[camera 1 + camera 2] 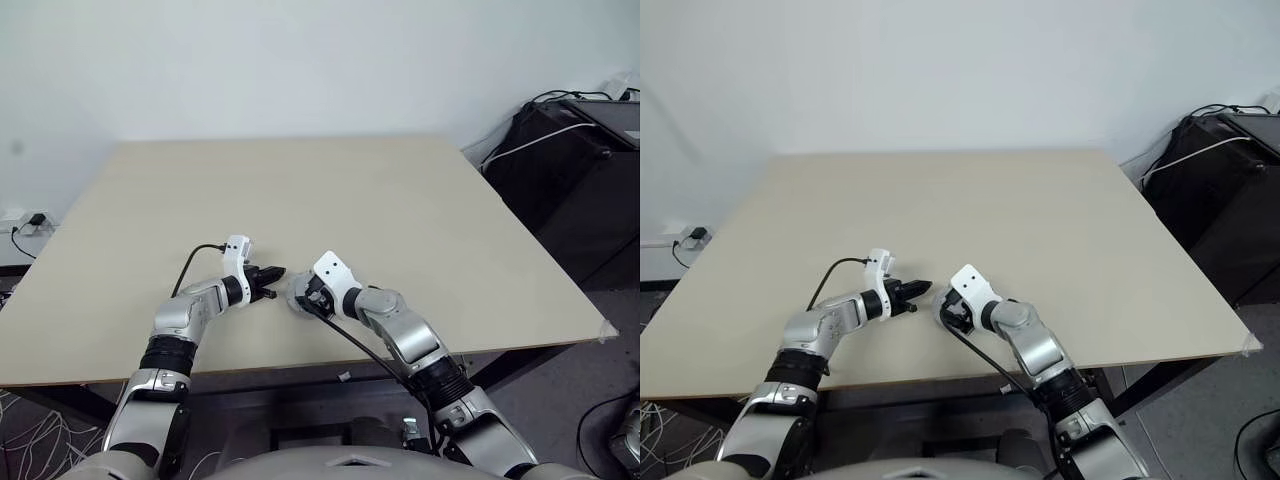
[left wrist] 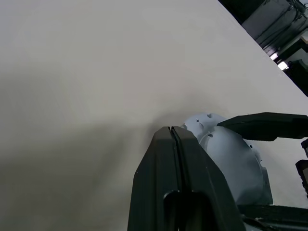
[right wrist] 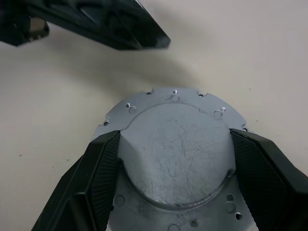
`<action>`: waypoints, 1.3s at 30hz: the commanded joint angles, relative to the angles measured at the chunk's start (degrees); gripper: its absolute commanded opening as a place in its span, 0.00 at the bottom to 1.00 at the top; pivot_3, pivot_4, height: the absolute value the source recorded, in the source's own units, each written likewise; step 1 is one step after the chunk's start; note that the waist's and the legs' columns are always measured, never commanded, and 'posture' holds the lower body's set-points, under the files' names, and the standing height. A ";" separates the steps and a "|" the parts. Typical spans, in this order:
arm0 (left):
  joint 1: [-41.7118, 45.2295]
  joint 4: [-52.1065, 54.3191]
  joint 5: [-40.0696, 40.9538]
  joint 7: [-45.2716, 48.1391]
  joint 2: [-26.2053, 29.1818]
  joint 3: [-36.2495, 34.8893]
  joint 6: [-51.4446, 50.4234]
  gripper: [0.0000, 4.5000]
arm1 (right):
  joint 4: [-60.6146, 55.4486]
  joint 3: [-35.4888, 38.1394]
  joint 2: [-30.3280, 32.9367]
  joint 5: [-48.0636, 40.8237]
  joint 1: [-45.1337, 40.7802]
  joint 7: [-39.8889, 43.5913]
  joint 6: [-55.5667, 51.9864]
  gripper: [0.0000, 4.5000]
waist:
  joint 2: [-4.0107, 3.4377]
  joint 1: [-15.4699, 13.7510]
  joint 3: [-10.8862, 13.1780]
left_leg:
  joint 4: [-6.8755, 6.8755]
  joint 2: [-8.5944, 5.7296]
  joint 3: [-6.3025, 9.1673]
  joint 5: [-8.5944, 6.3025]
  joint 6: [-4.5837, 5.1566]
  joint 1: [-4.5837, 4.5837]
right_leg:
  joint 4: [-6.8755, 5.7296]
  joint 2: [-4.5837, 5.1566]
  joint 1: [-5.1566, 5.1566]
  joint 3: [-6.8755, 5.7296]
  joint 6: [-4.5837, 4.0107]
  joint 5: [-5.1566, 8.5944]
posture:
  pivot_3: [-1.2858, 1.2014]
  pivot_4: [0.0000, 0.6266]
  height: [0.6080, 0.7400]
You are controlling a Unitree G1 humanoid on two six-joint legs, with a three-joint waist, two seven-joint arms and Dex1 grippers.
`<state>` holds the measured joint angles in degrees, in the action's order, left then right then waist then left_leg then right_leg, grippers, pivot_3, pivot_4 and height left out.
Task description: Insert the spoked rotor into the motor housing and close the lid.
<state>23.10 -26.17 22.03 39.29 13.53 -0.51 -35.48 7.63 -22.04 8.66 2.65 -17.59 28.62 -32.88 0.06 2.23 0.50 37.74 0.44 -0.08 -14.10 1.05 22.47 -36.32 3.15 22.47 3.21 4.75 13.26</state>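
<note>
Right claw (image 3: pixel 175 192) grips the lid (image 3: pixel 175 159), smooth face up, on the table (image 1: pixel 400 200) near its front edge; left claw (image 2: pixel 175 139), pinched shut and empty, points at its rim. Press squarely to seat it without tilting.

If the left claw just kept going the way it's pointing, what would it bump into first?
Most likely the grey lid that the right gripper holds on the table. The shut left gripper points at it from close by, though the gap between them is hard to judge.
</note>
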 commanded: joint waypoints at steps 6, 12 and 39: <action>2.84 -1.19 -1.92 1.50 -0.59 2.54 -2.52 0.00 | 0.82 -0.61 0.57 0.87 0.93 -0.38 -1.74 0.71 | 0.01 0.02 0.01 | -0.01 0.00 0.01 0.00 0.00 0.02 | 0.03 0.00 0.01 0.01 0.00 0.00 | 0.52 0.00 1.00; 2.98 -1.33 -2.65 2.09 -1.01 4.04 -4.20 0.00 | 0.81 -0.69 0.52 0.96 1.00 -0.59 -1.83 0.71 | 0.01 -0.01 0.01 | -0.01 0.00 0.15 0.00 0.00 0.02 | 0.04 0.00 0.01 0.01 0.00 0.00 | 0.52 0.00 1.00; 3.10 -2.23 -6.16 4.30 -3.02 6.92 -5.38 0.00 | -22.23 9.98 3.59 -5.24 9.64 -3.03 -6.17 0.99 | 0.07 -0.96 0.04 | -0.16 -0.11 0.31 -0.02 -0.01 0.20 | 0.34 0.05 0.02 -0.02 0.06 0.04 | 0.52 0.00 1.00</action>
<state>26.26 -27.70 16.46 42.75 11.20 4.45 -40.30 -10.45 -14.46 12.19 -1.04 -8.85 26.16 -37.95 0.13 1.27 0.54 37.56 0.33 0.22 -14.11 1.04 22.67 -35.98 3.20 22.50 3.19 4.82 13.31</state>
